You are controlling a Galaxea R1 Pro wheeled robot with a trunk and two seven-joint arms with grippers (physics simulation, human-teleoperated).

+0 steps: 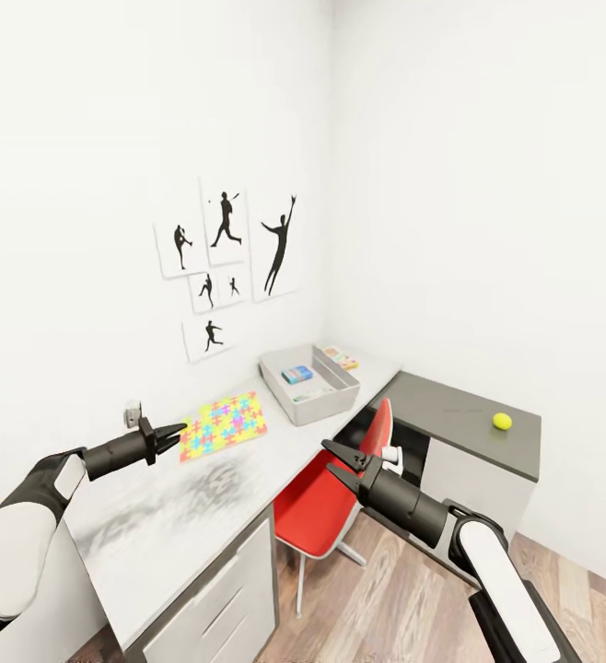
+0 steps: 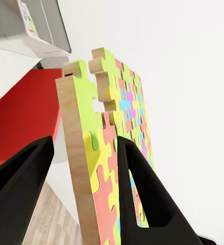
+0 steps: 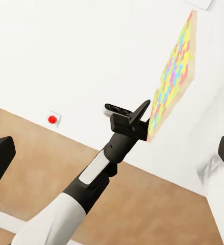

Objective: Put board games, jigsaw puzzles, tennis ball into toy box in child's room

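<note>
Pinching the near edge of a jigsaw puzzle (image 1: 223, 425) between its two black fingers, the left gripper (image 1: 176, 431) holds the colourful mat just above the white table (image 1: 156, 534), probably to carry it onward. The right gripper (image 1: 339, 465) hangs spread wide and empty over a red chair (image 1: 326, 502). Farther along sits the grey toy box (image 1: 308, 382), printed game boxes already inside, and the tennis ball (image 1: 502, 421) rests on the far dark desktop.

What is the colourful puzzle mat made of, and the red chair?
The colourful square jigsaw puzzle mat looks like wood with a painted matt top: its cut edge shows pale brown grain in the left wrist view. The left gripper holds it by that edge. The red chair looks like smooth moulded plastic, evenly coloured with a soft sheen, though that is a guess.
</note>
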